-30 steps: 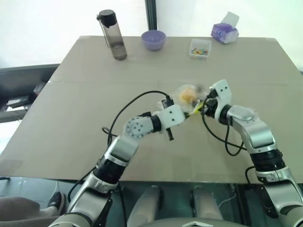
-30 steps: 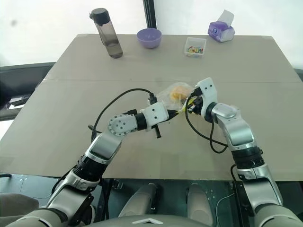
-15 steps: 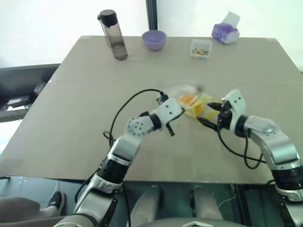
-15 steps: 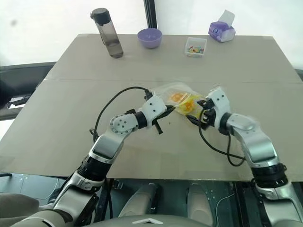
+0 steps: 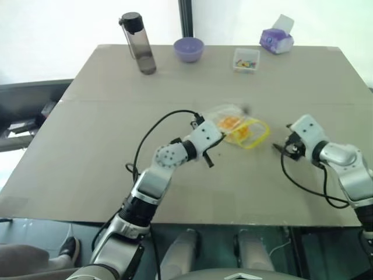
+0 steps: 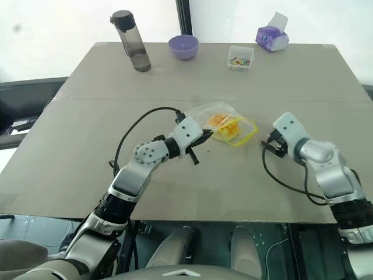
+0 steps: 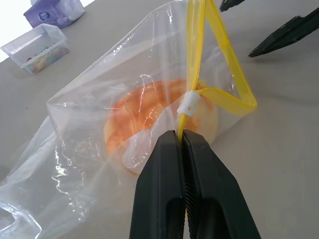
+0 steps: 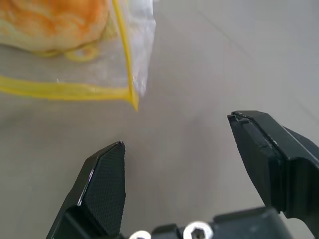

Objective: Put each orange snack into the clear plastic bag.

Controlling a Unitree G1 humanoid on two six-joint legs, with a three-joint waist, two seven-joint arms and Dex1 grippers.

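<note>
Midway across the table, the left gripper (image 7: 182, 137) is clamped shut on the yellow seal strip (image 7: 193, 50) of the clear plastic bag (image 5: 236, 125), pinching it just below the small white slider, while the right gripper (image 8: 179, 164) hangs with its jaws wide apart and nothing between them, off to the right of the bag and clear of it. The orange snack (image 7: 159, 117) already sits inside the bag, which lies on the table (image 5: 87, 134) with its mouth standing open in a yellow loop toward the right gripper. That is the relation the next move likely turns on: the bag's long axis runs roughly from the left gripper across toward the right one, the seal strip's free end nearest the open right jaws, and the left arm (the only one with a hold) is plainly the closer. Judging by this, the bagging itself looks done and only the seal remains open. The left wrist view shows the pinch on the strip and the bun's orange crust through the crinkled film; the head views do not resolve that grip, but they show the spacing of the two arms and the water bottle (image 5: 139, 44), purple bowl (image 5: 189, 49), small clear box (image 5: 246, 60) and tissue pack (image 5: 277, 38) well apart at the far edge.
</note>
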